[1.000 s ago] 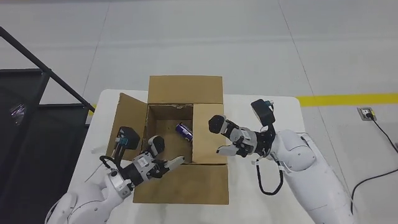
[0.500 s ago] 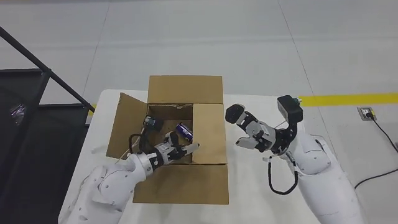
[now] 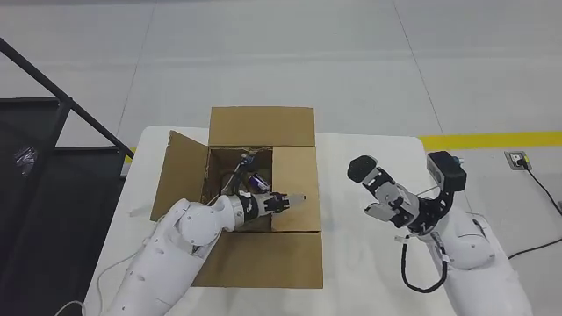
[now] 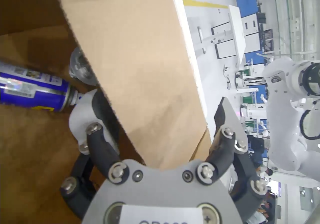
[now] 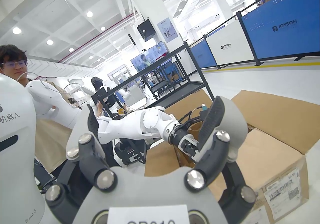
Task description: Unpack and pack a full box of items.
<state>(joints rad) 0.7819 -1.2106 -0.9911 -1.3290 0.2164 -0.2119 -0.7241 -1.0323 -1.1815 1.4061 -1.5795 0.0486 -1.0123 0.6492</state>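
The cardboard box (image 3: 262,125) stands on the white table with three flaps spread and the right one folded in over part of the opening. A blue can (image 3: 256,180) lies on the box floor (image 4: 32,92), and a round silvery thing (image 4: 80,65) beside it is half hidden by the right flap (image 4: 125,35). My left gripper (image 3: 283,199) is open and straddles that flap's edge (image 4: 155,107), one finger inside the box near the can's nozzle and the other outside. My right gripper (image 3: 373,189) hangs open and empty over the table to the right of the box (image 5: 152,120), facing the box (image 5: 270,150).
Bare white table (image 3: 369,254) lies right of the box and under the right arm. A black rack (image 3: 35,184) stands off the table's left side. The front flap (image 3: 263,259) reaches toward the near edge.
The left gripper swung from the box's front-left corner, across the inside, to the right flap. The right gripper drew back from that flap to the right, over the table.
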